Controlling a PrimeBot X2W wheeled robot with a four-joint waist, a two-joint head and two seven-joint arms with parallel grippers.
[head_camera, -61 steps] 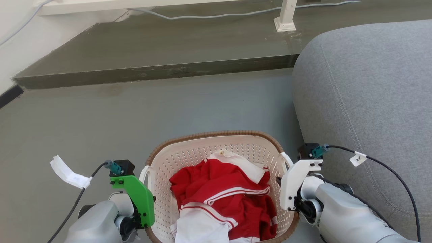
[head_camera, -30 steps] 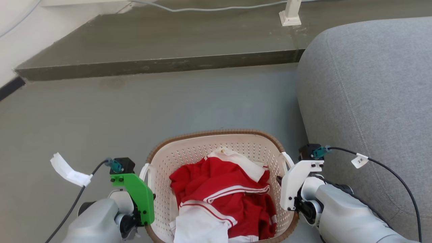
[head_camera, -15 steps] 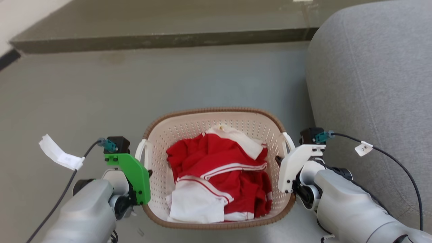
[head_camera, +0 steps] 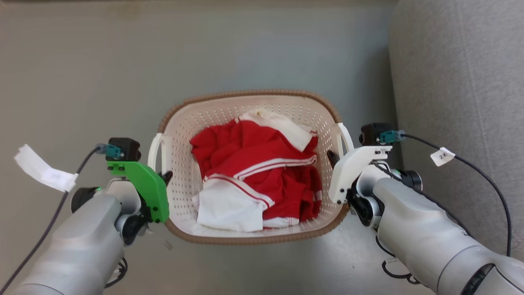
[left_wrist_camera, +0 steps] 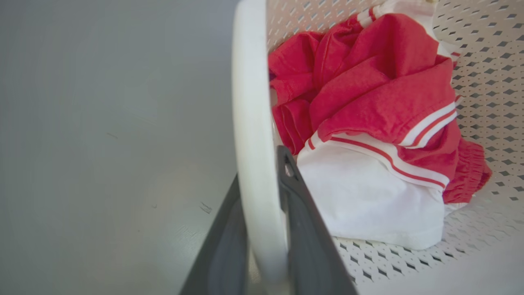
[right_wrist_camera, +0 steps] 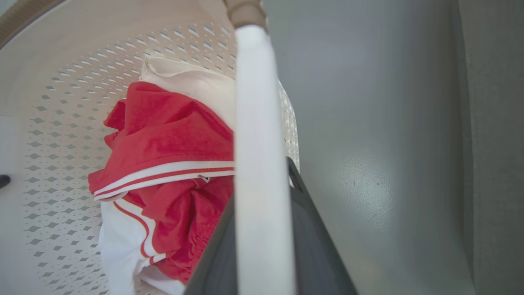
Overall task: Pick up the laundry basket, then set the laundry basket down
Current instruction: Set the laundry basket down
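The laundry basket (head_camera: 254,94), cream-white and perforated with a brown woven-look rim, sits between my two arms over the grey floor. Red and white clothes (head_camera: 254,168) lie inside it. My left gripper (head_camera: 165,178) is shut on the basket's left white handle (left_wrist_camera: 250,102), with a dark finger on each side of the bar. My right gripper (head_camera: 331,158) is shut on the right handle (right_wrist_camera: 256,106) in the same way. From these views I cannot tell whether the basket's bottom touches the floor.
A grey sofa (head_camera: 458,82) stands close along the right, just beyond my right arm. Bare grey floor (head_camera: 102,61) spreads ahead and to the left. Tagged cables (head_camera: 442,156) hang from both wrists.
The head camera has tilted down, so the dark step at the back has left the picture and the whole basket shows. Both grippers stay on the handles.
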